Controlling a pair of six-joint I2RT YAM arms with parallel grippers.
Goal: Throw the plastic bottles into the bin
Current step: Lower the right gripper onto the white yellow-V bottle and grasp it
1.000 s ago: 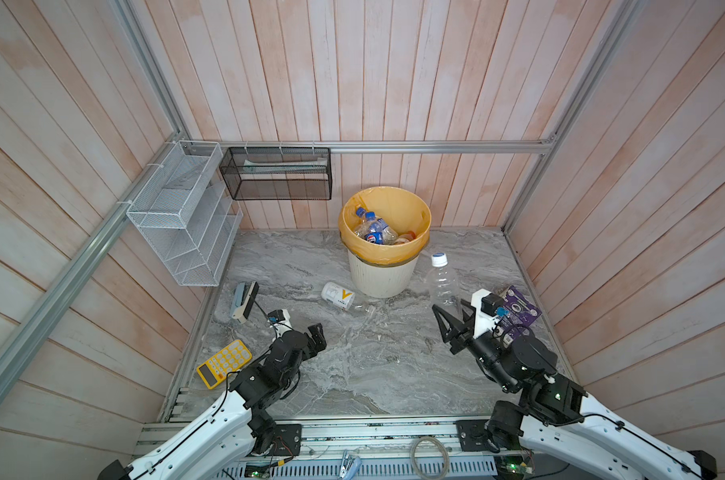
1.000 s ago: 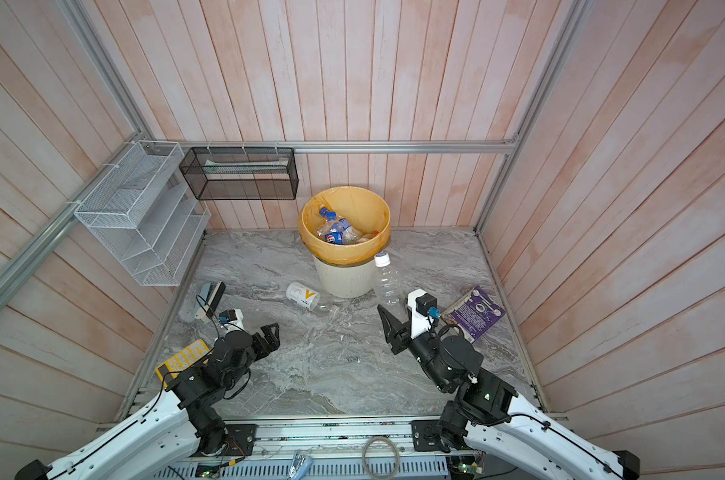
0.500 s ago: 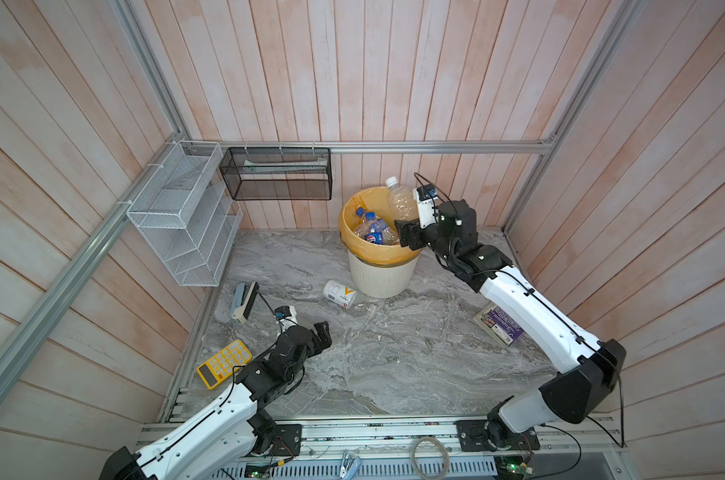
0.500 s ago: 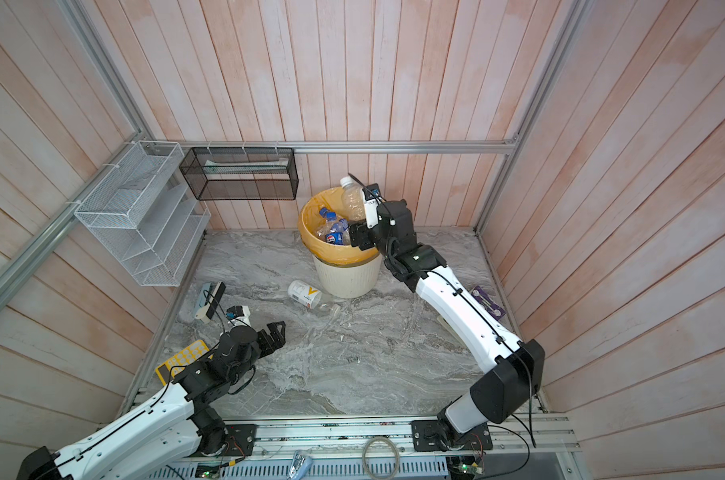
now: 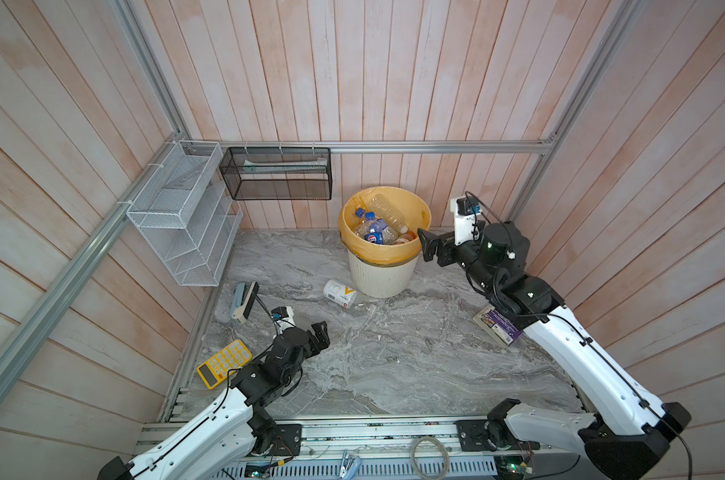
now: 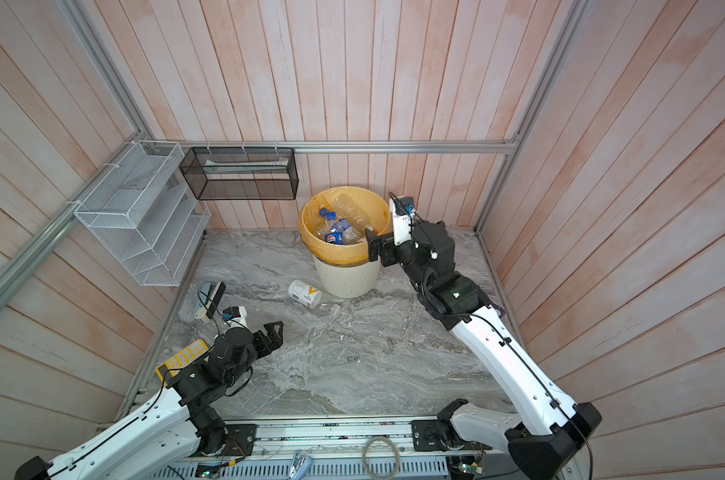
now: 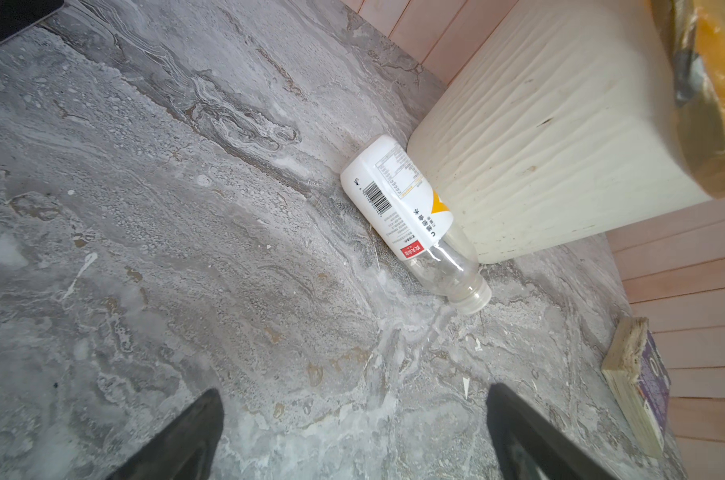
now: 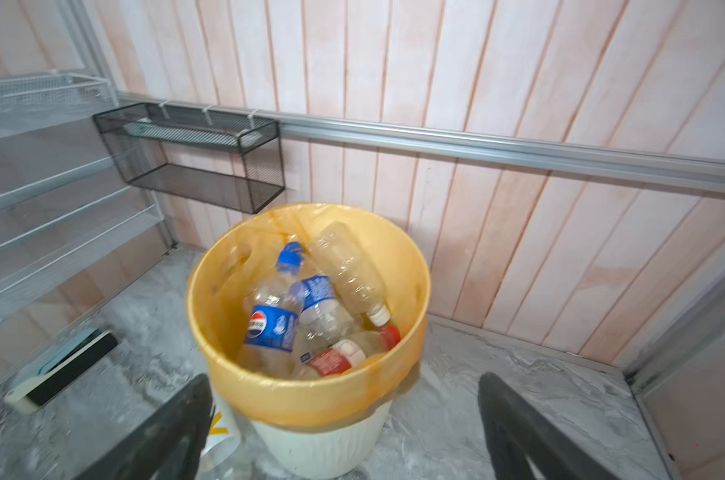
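The right gripper (image 5: 433, 249) is hanging with its two black fingers spread wide and nothing between them. In both top views it is level with the rim of the round cream-white ribbed plastic bin (image 5: 377, 278) and just to the right of it. Half a second ago it was reaching over the rim, pinching a clear unlabelled plastic bottle with a white cap. Now it has let go and drawn back, and that clear white-capped bottle (image 8: 348, 270) is lying inside the bin. It is leaning on the far side of the yellow-orange bag liner (image 8: 311, 399), with its cap toward the pile. The other plastic bottles (image 5: 375, 232) are lying heaped beside it: two with blue caps and blue labels, and one with a red label.

The left gripper (image 5: 319, 334) is likewise parted and empty. It is hovering low over the grey marbled tabletop (image 5: 394, 365) at the front left, much where it was a second ago. Its wrist camera is facing the one bottle outside the bin, a clear plastic bottle with a white-and-yellow label (image 7: 402, 208). This bottle is lying on its side against the foot of the bin, well apart from both grippers.

Farther out, a purple book (image 5: 498, 328) is lying partly under the right arm, and a yellow calculator (image 5: 223, 363) is lying by the left edge. A black wire mesh basket (image 5: 277, 174) and a white wire mesh rack (image 5: 182, 224) are hanging on the wooden walls.
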